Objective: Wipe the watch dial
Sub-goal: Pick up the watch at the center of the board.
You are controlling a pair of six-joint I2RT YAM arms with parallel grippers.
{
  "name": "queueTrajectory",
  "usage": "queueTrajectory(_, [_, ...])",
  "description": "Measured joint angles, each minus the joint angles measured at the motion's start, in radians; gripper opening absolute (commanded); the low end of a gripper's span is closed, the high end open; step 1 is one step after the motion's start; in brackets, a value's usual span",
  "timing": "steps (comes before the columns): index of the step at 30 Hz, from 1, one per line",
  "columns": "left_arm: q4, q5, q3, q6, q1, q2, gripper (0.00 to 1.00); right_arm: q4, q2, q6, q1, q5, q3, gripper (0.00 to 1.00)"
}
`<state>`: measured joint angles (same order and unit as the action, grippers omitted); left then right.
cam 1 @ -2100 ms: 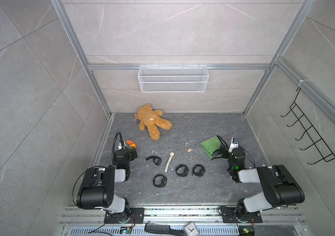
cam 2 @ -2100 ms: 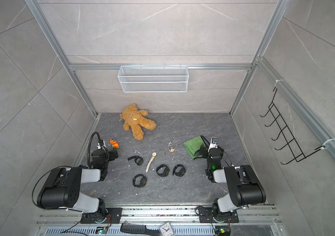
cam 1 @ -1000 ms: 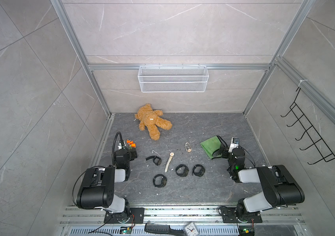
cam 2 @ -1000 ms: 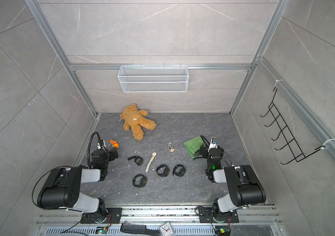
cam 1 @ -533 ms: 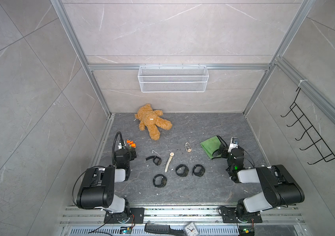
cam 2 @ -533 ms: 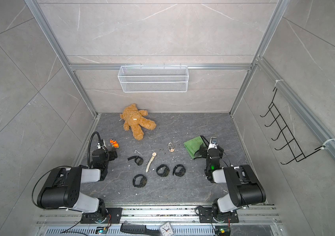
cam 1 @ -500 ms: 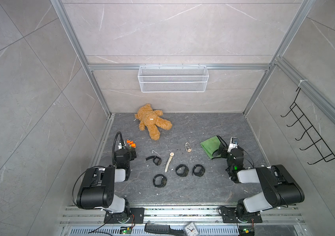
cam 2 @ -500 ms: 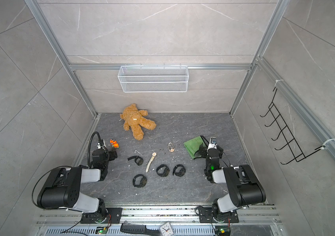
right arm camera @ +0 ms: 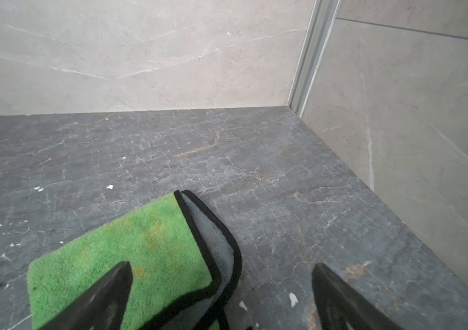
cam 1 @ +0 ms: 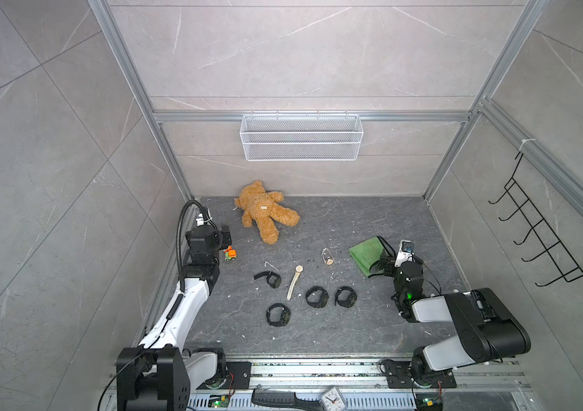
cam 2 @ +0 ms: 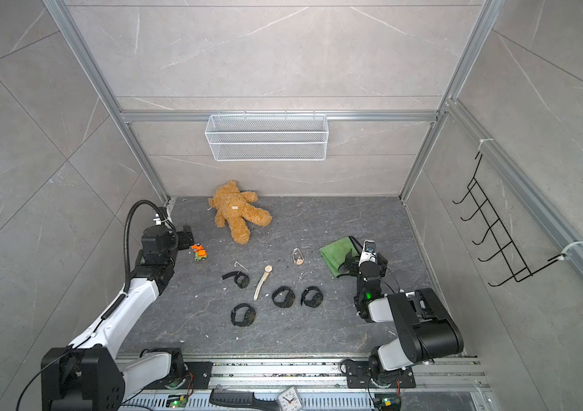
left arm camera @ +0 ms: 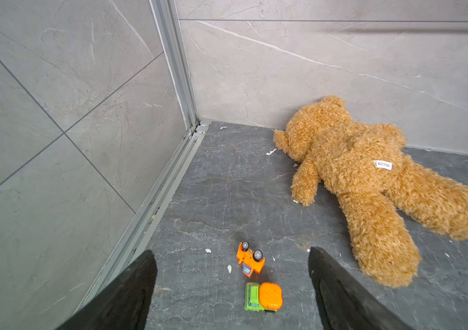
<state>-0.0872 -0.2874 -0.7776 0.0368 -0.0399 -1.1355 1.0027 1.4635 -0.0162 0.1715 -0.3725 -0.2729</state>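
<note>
- Picking the wrong piece is my first worry: the beige-strap watch (cam 1: 294,282) lies face-up mid-worktop, with four black watches close by, the nearest (cam 1: 268,278) just beside its strap, so a careless sweep could shove them together.
- The green cloth (right arm camera: 130,251) lies folded on the worktop, well apart from the watch; my right jaws (right arm camera: 221,297) hang wide open over its black-edged border, holding nothing. A shallow pinch could catch only one layer, and the cloth would unfold.
- My left jaws (left arm camera: 231,288) are spread wide and empty over the toy truck (left arm camera: 262,296) near the corner; reaching across for the watch could knock that toy or the teddy bear (left arm camera: 370,183).
</note>
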Motion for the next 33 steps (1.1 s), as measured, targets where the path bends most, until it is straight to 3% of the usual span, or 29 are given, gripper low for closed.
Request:
queueTrajectory(3, [0.095, 0.034, 0.000, 0.018, -0.007, 0.041, 0.88, -0.235, -0.136, 0.022, 0.037, -0.006, -0.104, 1.00])
queueTrajectory(6, [0.162, 0.061, 0.000, 0.035, -0.029, 0.064, 0.88, -0.468, -0.200, 0.008, 0.045, -0.012, -0.321, 1.00])
queueTrajectory(13, [0.246, 0.090, -0.008, 0.066, -0.119, 0.063, 0.89, -1.090, -0.089, -0.205, 0.051, -0.065, -0.857, 1.00])
queueTrajectory(18, [0.306, 0.112, -0.111, 0.073, -0.222, -0.040, 0.87, -1.371, -0.073, -0.281, 0.075, -0.056, -0.890, 0.99])
queueTrajectory(26, [0.414, 0.127, -0.397, 0.088, -0.450, -0.324, 0.78, -1.638, -0.087, -0.330, 0.078, 0.011, -0.926, 0.83])
queueTrajectory(33, [0.493, 0.166, -0.581, 0.153, -0.494, -0.496, 0.77, -1.770, -0.158, -0.341, 0.078, 0.048, -0.928, 0.81])
